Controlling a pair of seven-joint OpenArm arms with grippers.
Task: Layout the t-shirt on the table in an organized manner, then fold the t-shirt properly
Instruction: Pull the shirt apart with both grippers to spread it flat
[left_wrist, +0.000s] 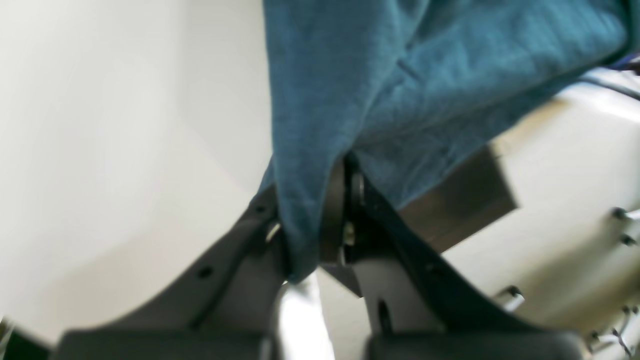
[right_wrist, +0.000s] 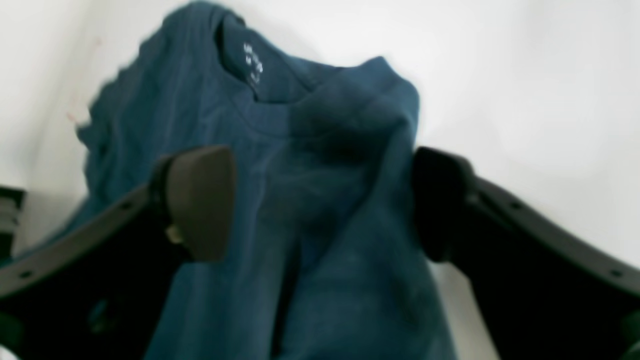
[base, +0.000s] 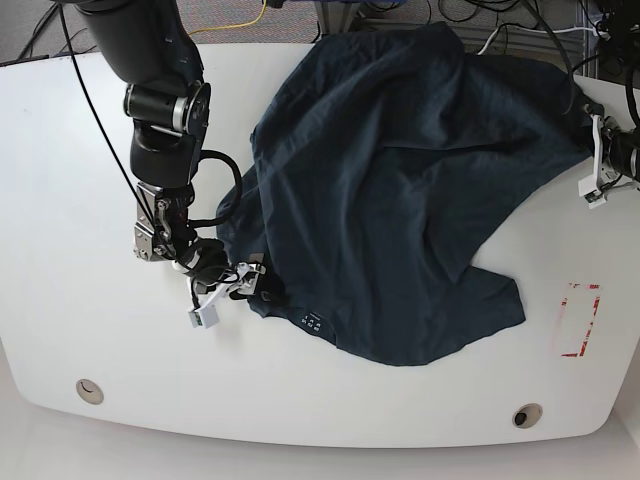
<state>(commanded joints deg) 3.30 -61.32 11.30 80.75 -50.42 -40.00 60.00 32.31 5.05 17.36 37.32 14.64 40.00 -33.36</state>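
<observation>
Where t-shirt (base: 400, 190) spreads crumpled, left gripper (left_wrist: 330, 220) clamps fabric, tips hidden; right gripper (right_wrist: 320, 205) apart, blurred

Beyond the far edge of the white surface, a strip of grey speckled carpet floor (base: 40, 25) at the top left of the base view. On it, thin black cables (base: 30, 40) trailing at the upper left, a thin yellow cable (base: 235, 24) looping near the top centre, and a tangle of black and white cords (base: 520, 25) at the upper right. Dark equipment at the top right corner, too cropped to identify. Lit evenly and brightly from above, with soft shadows only. No walls or windows shown.
</observation>
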